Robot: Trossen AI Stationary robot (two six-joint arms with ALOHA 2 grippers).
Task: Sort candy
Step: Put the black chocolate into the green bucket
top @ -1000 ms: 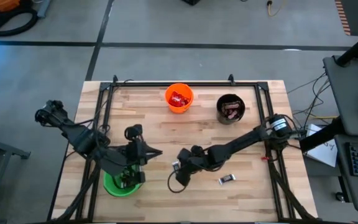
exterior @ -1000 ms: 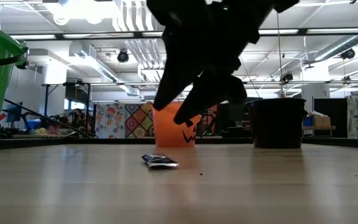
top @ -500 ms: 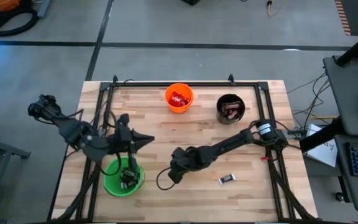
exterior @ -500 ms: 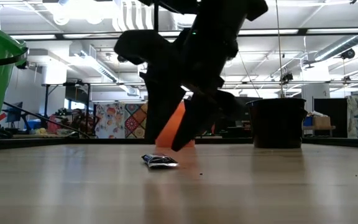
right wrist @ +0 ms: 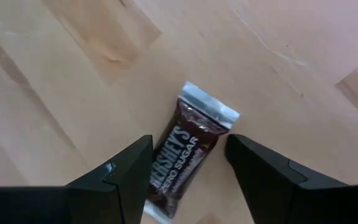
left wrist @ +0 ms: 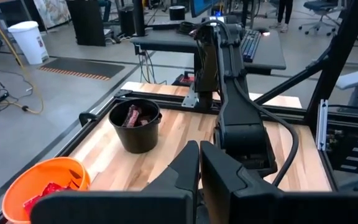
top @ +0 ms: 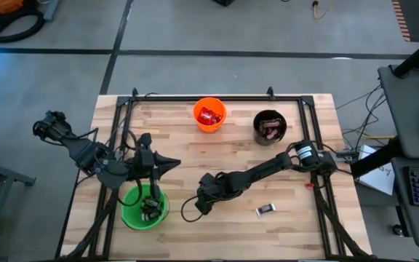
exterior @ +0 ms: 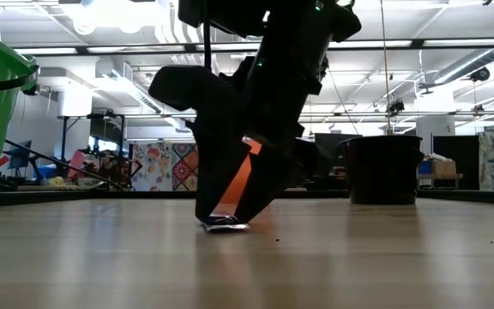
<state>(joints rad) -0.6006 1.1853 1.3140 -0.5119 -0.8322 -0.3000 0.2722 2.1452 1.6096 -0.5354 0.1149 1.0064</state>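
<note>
Wooden tabletop [top: 195, 156] is being reached by the right gripper [right wrist: 188, 163], spread open and straddling a dark brown mini bar [right wrist: 182, 157], whose long axis is being bracketed crosswise; the closed left gripper [top: 172, 162] is being kept near the green cup [top: 132, 215].

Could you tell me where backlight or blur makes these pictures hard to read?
Low view: bright ceiling lights behind turn the right arm into a silhouette, so its fingers over the candy cannot be read there. Right wrist view: evenly lit, the bar sharp enough to read its print, the near fingers soft. High view: even light, little shadow. Left wrist view: the near fingers blurred, the black cup clear.
</note>
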